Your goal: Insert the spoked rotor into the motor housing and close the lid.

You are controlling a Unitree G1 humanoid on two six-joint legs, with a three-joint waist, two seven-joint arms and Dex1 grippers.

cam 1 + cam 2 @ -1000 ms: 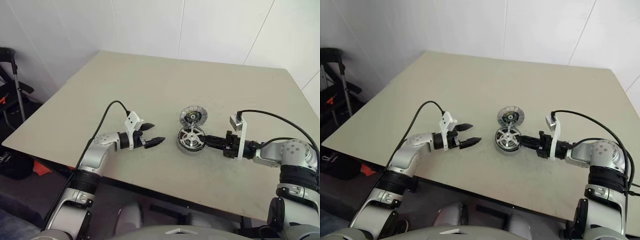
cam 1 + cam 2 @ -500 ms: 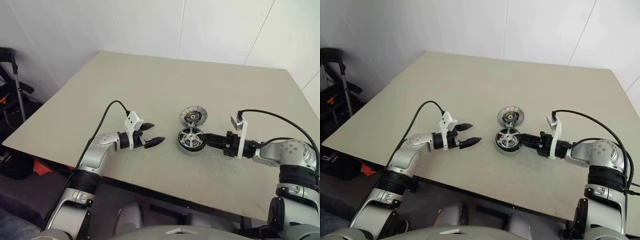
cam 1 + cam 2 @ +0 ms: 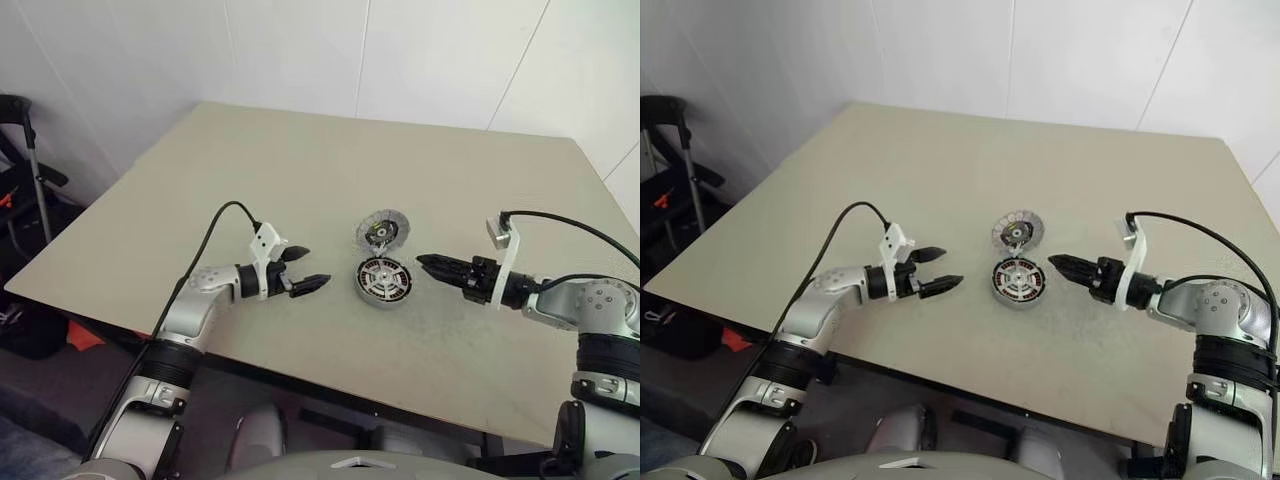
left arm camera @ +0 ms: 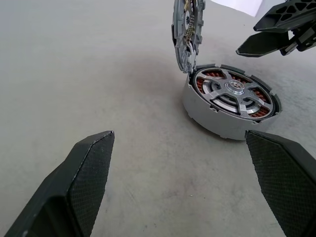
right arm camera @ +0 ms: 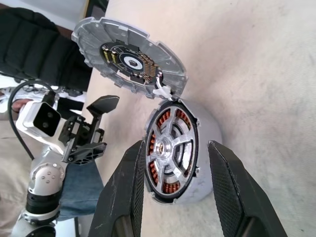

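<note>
hovering just right of centre in the head view, the right gripper [image 3: 428,264] has its two black fingers partly apart and nothing between them; its tips point left at the motor housing [image 3: 383,283] and stop just short of it, not touching. in the right wrist view those fingers [image 5: 126,197] frame the housing with bare table in the gaps, so it grips nothing. the left gripper [image 3: 310,270], left of centre, stands spread as wide as it goes, also empty, aimed right at the housing from a little farther off. between the two grippers, near the middle of the frame, the housing sits flat on the table [image 3: 300,160]. the spoked rotor [image 4: 233,92] already lies inside it, silver spokes and hub on top, copper windings showing through the gaps, and it looks seated level with the rim, though how fully it is pressed home cannot be told. the lid [image 3: 379,231] is joined to the housing at its upper edge and stands raised, tilted back toward the top of the frame, its ribbed edge and dark centre facing the camera. judged from this, the insertion is done and the closing is what is left: the lid has yet to be swung down over the rotor and pressed shut, and neither gripper touches it.
</note>
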